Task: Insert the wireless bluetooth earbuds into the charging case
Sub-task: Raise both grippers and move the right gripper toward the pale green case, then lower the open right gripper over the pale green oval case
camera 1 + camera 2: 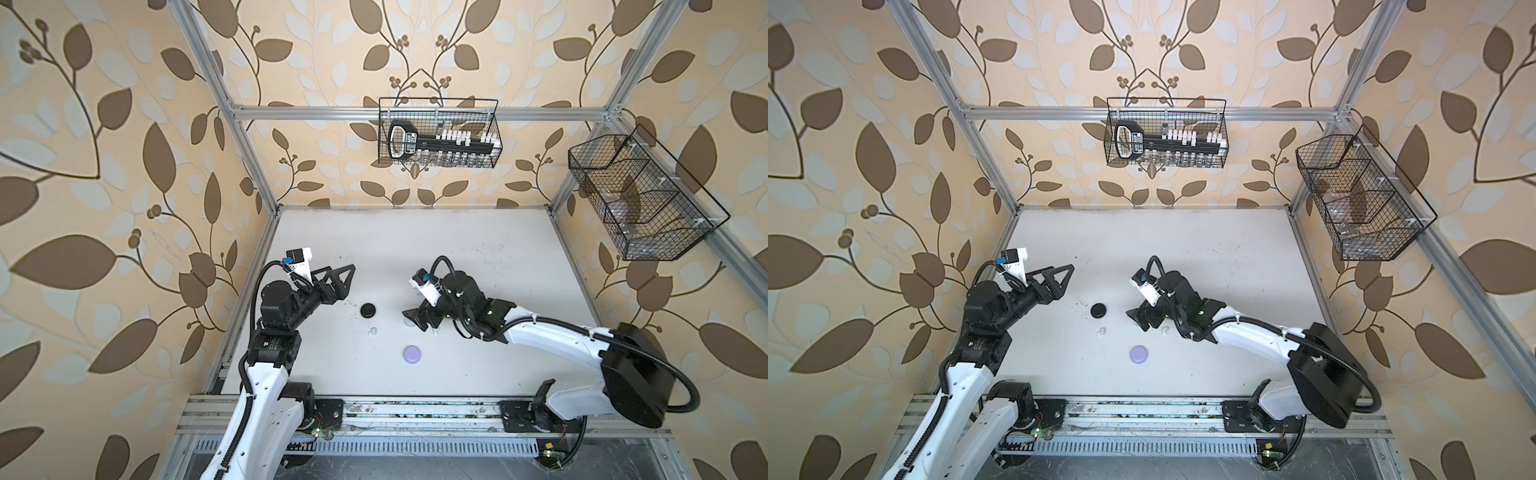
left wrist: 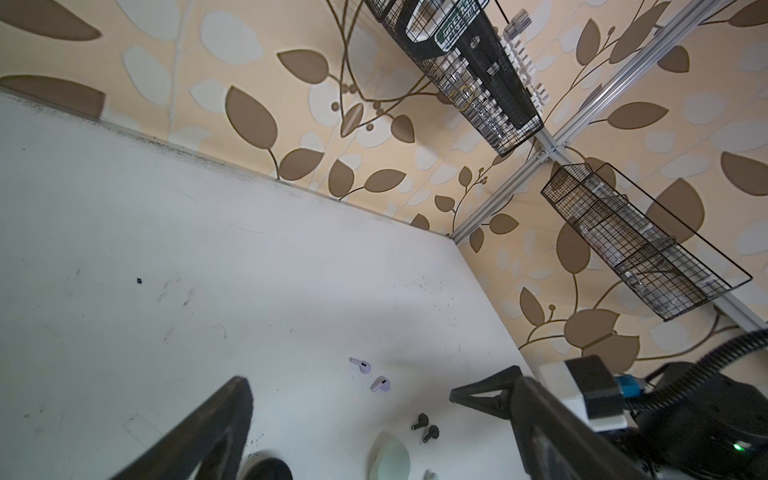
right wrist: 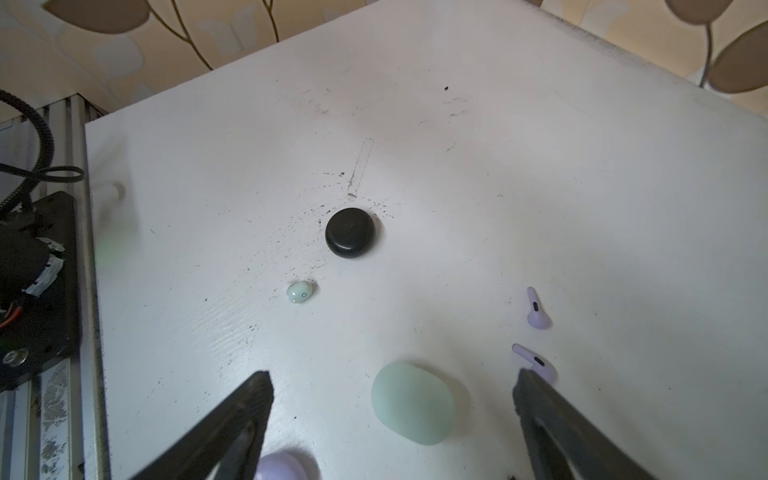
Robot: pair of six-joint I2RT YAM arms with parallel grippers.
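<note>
Scene: a white table (image 1: 478,257) inside a leaf-papered booth, with two robot arms reaching in from the near rail.
Left gripper: the left gripper (image 1: 347,279) hangs above the table's left side with its fingers spread wide and nothing between them.
Right gripper: the right gripper (image 3: 390,376) is low over the middle of the table. Its jaws stand wide on either side of the mint case (image 3: 411,401), clear of it and holding nothing.
Mint case: a closed, pebble-shaped shell lying flat on the table.
Black case: the round black case (image 1: 368,310) sits closed between the two grippers, apart from both.
Lilac case: the lilac case (image 1: 412,354) sits closed, nearer the rail than the mint case.
Lilac earbuds: the lilac earbuds (image 3: 539,311) lie loose on the table just beside the mint case. The nearer one (image 3: 536,360) is partly behind a fingertip of the right gripper, and whether they touch cannot be told.
Black earbuds: the black earbuds (image 2: 425,428) lie close together near the mint case, outside any case.
Mint earbud: one mint earbud (image 3: 300,291) lies near the black case.
Second mint earbud: the second mint earbud (image 1: 1165,330) lies just beside the right gripper.
Walls: a wire basket (image 1: 438,133) on the back wall holds a black tool and white parts. Another wire basket (image 1: 640,199) hangs on the right wall.
</note>
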